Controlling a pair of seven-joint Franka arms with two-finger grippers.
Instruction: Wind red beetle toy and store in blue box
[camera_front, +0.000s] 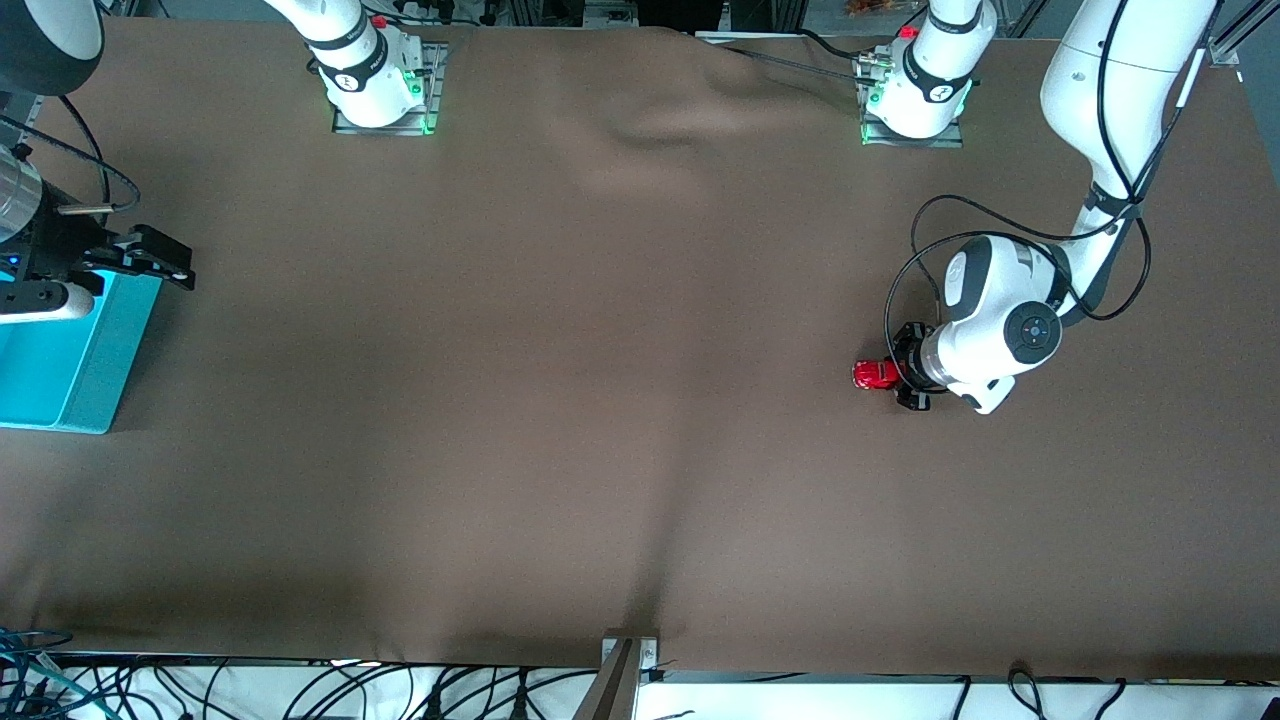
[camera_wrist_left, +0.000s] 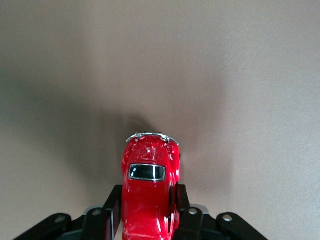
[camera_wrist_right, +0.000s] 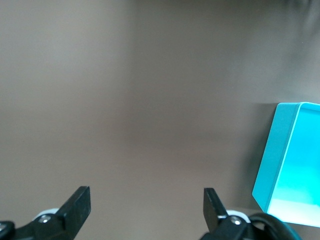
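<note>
One red beetle toy (camera_front: 876, 375) sits pinched between the fingers (camera_wrist_left: 112, 212) of the left gripper (camera_front: 903, 377), low at the brown table (camera_front: 600, 400) toward the left arm's end; it seems to rest on the cloth, though contact is hard to judge. Well apart, at the right arm's end, the blue box (camera_front: 62, 360) lies on the table, and the right gripper (camera_front: 150, 255) waits over its rim, fingers spread wide and holding nothing
</note>
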